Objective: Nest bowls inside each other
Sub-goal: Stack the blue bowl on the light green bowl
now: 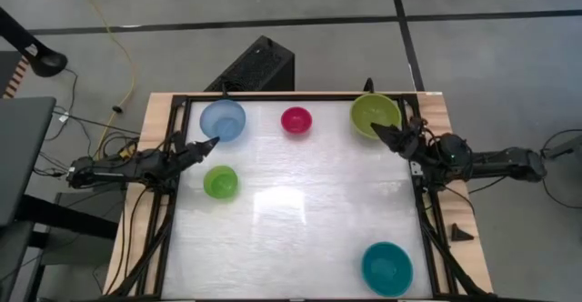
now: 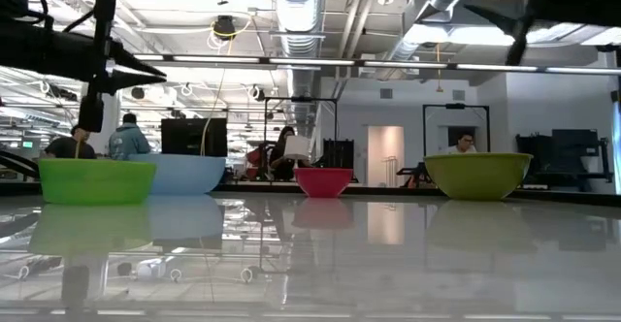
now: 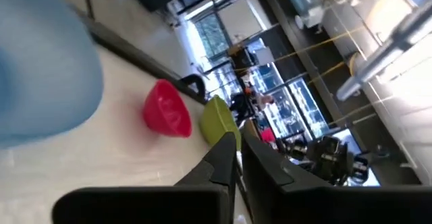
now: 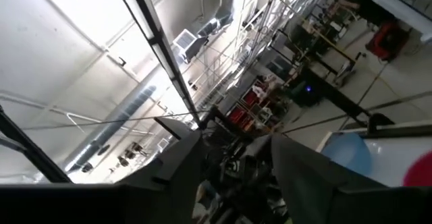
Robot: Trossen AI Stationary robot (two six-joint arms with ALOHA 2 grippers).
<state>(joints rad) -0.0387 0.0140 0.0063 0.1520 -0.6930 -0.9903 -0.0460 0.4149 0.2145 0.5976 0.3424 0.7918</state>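
High view: five bowls lie scattered, none nested; the left gripper, fingers nearly pinched together and empty, points at the blue bowl; the right gripper, fingers spread, hovers at the olive bowl. A narrow or off-centre bite on the olive rim could tip it or skid it toward the pink bowl.

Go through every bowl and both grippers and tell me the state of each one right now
Large olive-green plastic bowl: upright, empty, not nested.
Teal plastic bowl: upright, empty, alone.
Light blue plastic bowl: upright, empty, not nested.
Small bright green plastic bowl: upright, empty.
Small magenta-pink plastic bowl: upright, empty.
Left gripper: shut, holding nothing.
Right gripper: open, holding nothing.
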